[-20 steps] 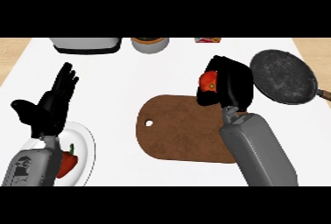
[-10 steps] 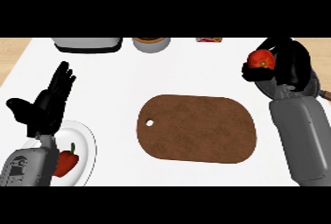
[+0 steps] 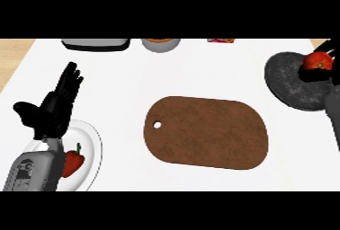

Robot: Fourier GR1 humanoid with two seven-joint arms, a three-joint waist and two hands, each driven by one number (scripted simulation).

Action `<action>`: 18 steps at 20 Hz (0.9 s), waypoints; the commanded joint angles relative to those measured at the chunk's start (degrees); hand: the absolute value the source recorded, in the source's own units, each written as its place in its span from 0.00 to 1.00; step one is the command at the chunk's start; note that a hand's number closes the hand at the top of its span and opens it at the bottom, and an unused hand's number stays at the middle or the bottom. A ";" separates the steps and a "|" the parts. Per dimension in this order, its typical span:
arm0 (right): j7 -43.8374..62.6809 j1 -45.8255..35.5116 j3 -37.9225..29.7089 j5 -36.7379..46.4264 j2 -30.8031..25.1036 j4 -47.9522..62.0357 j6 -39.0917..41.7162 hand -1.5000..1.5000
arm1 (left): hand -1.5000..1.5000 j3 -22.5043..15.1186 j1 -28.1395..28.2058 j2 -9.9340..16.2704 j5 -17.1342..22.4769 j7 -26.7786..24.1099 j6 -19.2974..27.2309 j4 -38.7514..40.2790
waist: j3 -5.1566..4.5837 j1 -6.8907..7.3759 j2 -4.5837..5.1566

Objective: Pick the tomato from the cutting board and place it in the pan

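The red tomato [image 3: 319,60] is at the far right of the head view, over the dark round pan [image 3: 295,85]. My right hand [image 3: 313,74] is curled round it, and most of that hand is cut off by the view's right edge. Whether the tomato touches the pan I cannot tell. The brown cutting board [image 3: 209,132] lies bare in the middle of the counter. At the left, my left hand [image 3: 54,105] rests open with fingers up.
A white plate [image 3: 91,148] with a red pepper [image 3: 73,162] lies at the lower left, partly under my left forearm. Along the far edge stand a grey appliance [image 3: 96,43], a grey bowl [image 3: 161,44] and a small red packet [image 3: 220,40].
My right hand has carried the tomato off the cutting board to the right and now holds it over the pan. The left hand has stayed where it was.
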 commanded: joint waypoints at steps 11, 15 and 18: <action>-17.19 -4.46 -11.96 -8.28 -6.72 24.76 -5.14 1.00 | 0.50 -0.88 -1.56 -0.55 0.66 -0.37 -1.45 0.73 | 0.40 2.80 1.38; -18.47 -4.62 -14.27 -12.18 -5.89 29.64 7.31 0.00 | 0.50 -1.21 -2.15 -1.01 0.22 -0.59 -0.96 0.97 | 0.45 2.43 1.37; -21.52 -4.78 -15.69 -13.59 -7.11 31.02 10.64 0.00 | 0.50 -1.27 -3.22 -1.10 -0.02 0.54 -0.43 0.63 | 0.51 2.71 1.48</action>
